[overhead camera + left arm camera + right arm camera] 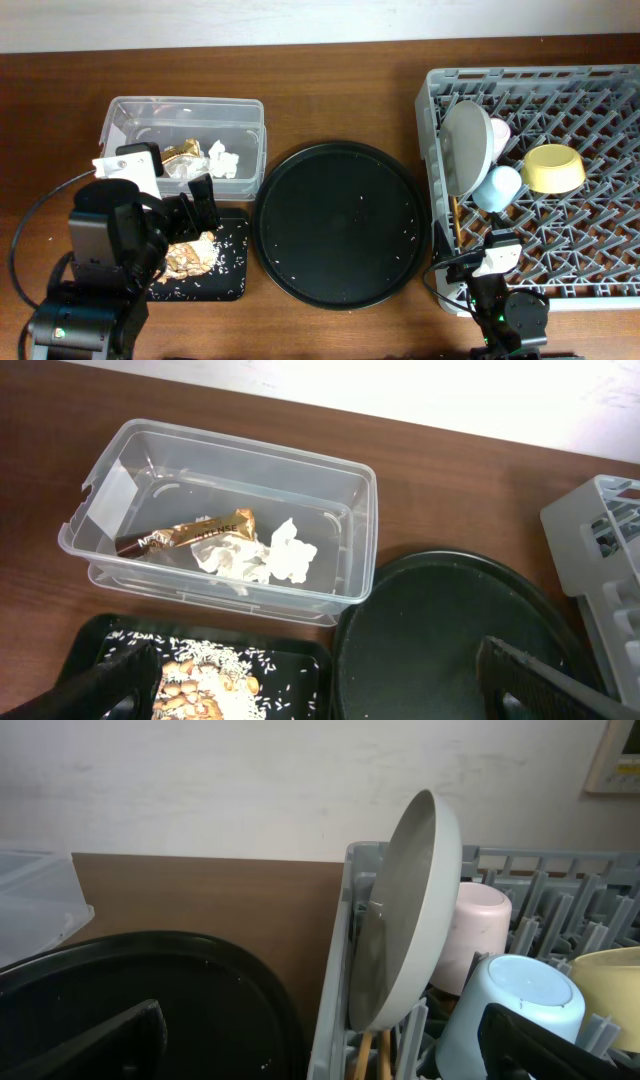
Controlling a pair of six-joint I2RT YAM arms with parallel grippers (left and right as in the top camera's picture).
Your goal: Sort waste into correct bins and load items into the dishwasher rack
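Observation:
The clear tub [185, 102] holds a gold-brown wrapper [183, 152] and white tissue pieces [222, 160]; the left wrist view shows the tub [250, 445], wrapper [190, 532] and tissue [270, 555]. Tan food scraps [190, 255] lie in the shallow black tray [230, 275]. My left gripper [195, 208] is open and empty above that tray [290, 660]. The grey rack [600, 250] holds the upright plate [465, 145], pink cup [500, 130], blue cup [497, 187], yellow bowl [553, 168] and chopsticks [457, 220]. My right gripper [490, 250] is open and empty at the rack's front left corner.
The large round black tray [340, 225] lies between the bins and the rack, with a few crumbs on it. In the right wrist view the plate [410, 910] stands against the rack's left wall [340, 970], with the chopsticks [368, 1055] below it.

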